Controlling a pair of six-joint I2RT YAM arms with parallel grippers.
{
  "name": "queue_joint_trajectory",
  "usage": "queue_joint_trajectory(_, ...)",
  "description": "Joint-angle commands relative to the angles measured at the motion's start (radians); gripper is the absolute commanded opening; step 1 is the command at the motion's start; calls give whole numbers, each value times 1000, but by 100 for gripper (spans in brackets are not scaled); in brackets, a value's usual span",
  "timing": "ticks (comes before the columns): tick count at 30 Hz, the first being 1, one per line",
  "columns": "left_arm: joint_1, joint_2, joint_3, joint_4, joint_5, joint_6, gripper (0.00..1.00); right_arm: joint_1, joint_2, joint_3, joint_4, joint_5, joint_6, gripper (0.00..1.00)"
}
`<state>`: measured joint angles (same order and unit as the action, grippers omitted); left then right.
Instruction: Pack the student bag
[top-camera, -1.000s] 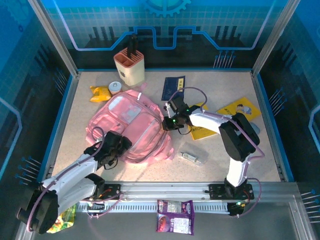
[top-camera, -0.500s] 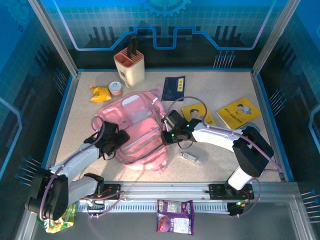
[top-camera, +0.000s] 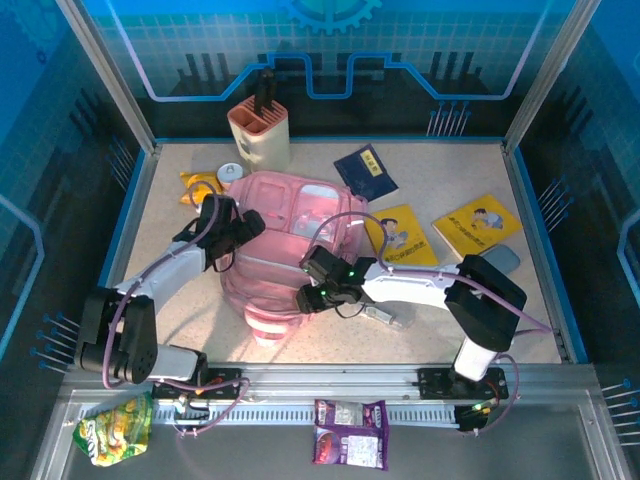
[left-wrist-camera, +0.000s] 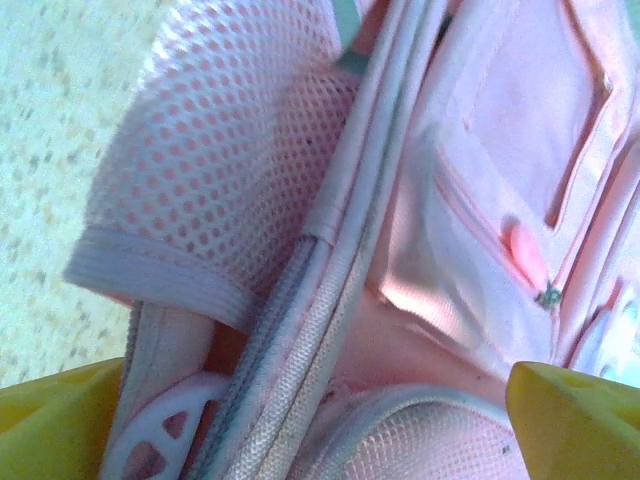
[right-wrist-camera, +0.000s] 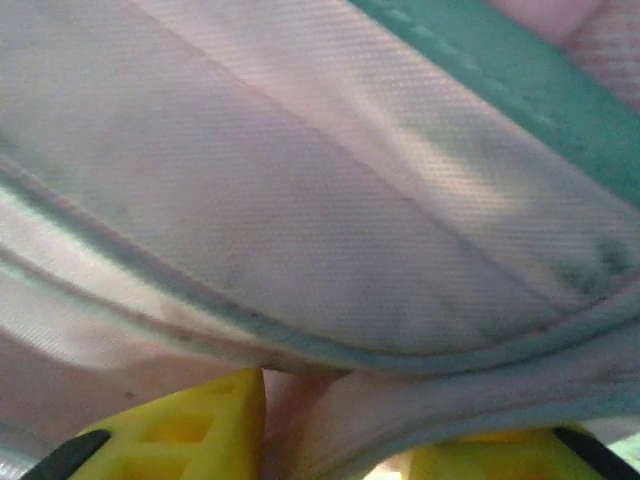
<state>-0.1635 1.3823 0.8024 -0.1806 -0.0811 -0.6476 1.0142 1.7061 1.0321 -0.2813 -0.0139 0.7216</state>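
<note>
Student bag (top-camera: 285, 240) stood mid-bench, slightly toward left edge. Right end effector (top-camera: 308, 292) letting go of bag fabric. Left end effector (top-camera: 240, 232) fingers spread astride zip edge, grip unclear. Yellow book (top-camera: 400, 232) lay outside; packing apparently barely begun.

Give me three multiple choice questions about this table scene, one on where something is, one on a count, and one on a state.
1. Where does the dark blue paper booklet lie?
A. on the speckled table, behind and right of the large soft pink fabric backpack
B. on top of that backpack
C. held in a tool

2. How many flat yellow picture books lie right of the backpack?
A. one
B. two
C. four

3. What sits between the yellow fingers of the right tool?
A. nothing
B. a yellow book
C. pink backpack fabric

Answers:
1 A, the booklet lies on the table beyond the bag's right side.
2 B, one is near the bag and one further right.
3 C, the right wrist view shows pink fabric running down between both fingers.
</note>
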Motion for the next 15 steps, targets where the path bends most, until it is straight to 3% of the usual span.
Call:
queue_joint_trajectory(1,6,-14,25,-26,121,30,95,37,-43,74,122,23,-19,58)
queue_joint_trajectory(8,16,-123,33,-182,77,50,99,-25,-278,-55,24,50,-20,83)
queue_joint_trajectory(15,-18,-294,2,-302,144,1,96,-181,-396,-122,-31,-24,-47,92)
